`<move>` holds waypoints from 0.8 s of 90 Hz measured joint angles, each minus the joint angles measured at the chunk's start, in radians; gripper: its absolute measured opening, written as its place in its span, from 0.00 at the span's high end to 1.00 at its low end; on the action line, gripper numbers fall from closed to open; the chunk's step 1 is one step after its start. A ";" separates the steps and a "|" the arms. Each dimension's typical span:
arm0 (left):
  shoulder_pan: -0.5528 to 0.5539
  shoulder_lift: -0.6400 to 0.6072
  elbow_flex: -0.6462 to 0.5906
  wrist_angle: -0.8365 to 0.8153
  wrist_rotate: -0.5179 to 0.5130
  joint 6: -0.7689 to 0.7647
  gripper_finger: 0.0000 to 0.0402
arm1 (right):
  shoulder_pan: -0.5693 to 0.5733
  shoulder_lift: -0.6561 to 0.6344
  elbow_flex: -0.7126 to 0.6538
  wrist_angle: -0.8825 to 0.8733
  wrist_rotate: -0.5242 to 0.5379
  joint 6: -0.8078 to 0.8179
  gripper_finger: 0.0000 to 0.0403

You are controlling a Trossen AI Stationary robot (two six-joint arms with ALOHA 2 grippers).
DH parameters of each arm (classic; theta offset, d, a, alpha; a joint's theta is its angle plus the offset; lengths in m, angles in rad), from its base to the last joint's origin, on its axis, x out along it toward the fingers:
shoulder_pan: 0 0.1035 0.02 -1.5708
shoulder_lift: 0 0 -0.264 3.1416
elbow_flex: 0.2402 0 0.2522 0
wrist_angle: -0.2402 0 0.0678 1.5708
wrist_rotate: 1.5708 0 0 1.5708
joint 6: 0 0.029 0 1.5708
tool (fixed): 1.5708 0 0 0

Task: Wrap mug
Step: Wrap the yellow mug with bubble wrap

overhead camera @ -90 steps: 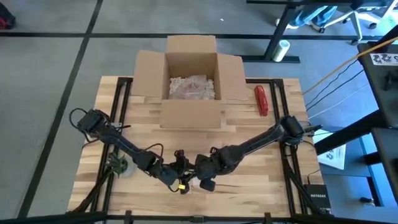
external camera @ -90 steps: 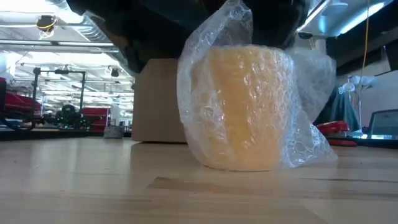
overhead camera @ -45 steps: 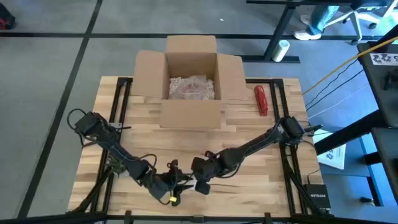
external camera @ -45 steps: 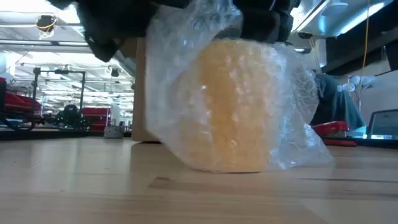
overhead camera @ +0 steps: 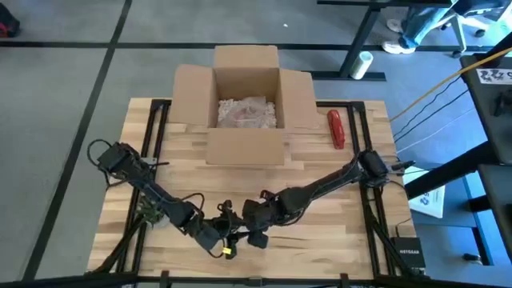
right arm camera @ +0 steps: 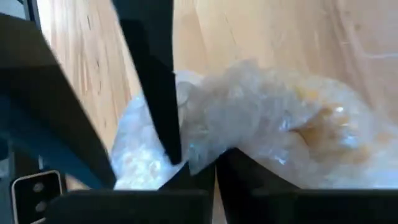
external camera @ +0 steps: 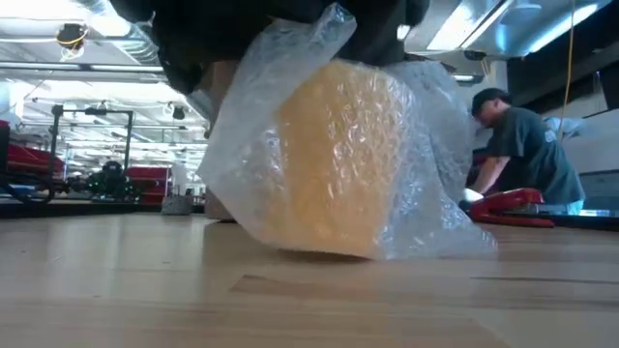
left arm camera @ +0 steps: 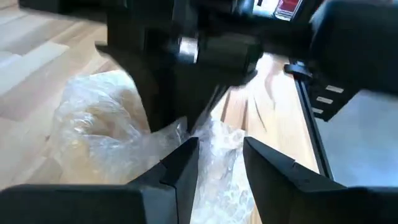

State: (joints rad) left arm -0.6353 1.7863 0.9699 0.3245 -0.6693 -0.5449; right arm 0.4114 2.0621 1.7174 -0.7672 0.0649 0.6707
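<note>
1. The yellow mug (external camera: 334,159), swathed in clear bubble wrap (external camera: 426,164), sits tilted near the front edge of the wooden table (overhead camera: 312,172), lifted on one side in the low view, with both grippers meeting directly above it
2. The left gripper (left arm camera: 219,163) has its fingers a narrow gap apart, with a fold of bubble wrap lying between and just beyond the tips; whether they actually pinch it cannot be told
3. The right gripper (right arm camera: 214,163) has its fingers pressed together on a bunched edge of the wrap, the mug just beyond them
4. Count: one wrapped mug, one open cardboard box (overhead camera: 246,104) with pale packing material inside at the table's far side, one red tool (overhead camera: 336,128) just to the right of the box, two arms
5. The table is light wood planking; beyond it the low view shows an open workshop with ceiling strip lights and a person (external camera: 517,145) in a cap and dark shirt bent over at the right
</note>
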 joint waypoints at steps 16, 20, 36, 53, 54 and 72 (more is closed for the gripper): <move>0.000 0.000 0.000 -0.032 -0.007 -0.005 0.72 | 0.008 -0.002 0.102 -0.194 0.034 -0.021 1.00; 0.000 0.000 0.000 -0.032 -0.007 -0.005 0.72 | 0.014 -0.002 0.125 -0.239 0.056 -0.023 1.00; -0.004 0.000 0.000 -0.028 -0.002 -0.007 0.72 | 0.067 -0.029 0.177 -0.384 0.162 -0.004 1.00; -0.018 -0.004 0.000 -0.021 0.006 -0.002 0.72 | 0.177 -0.100 0.159 -0.499 0.310 0.123 1.00; -0.019 -0.006 0.000 -0.022 0.007 -0.001 0.72 | 0.186 -0.105 0.154 -0.500 0.317 0.133 1.00; -0.032 -0.066 0.000 -0.027 0.016 0.051 0.72 | 0.373 -0.231 -0.045 -0.469 0.470 0.421 1.00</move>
State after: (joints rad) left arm -0.6673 1.7198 0.9699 0.2979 -0.6533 -0.4938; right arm 0.7846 1.8314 1.6726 -1.2361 0.5347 1.0916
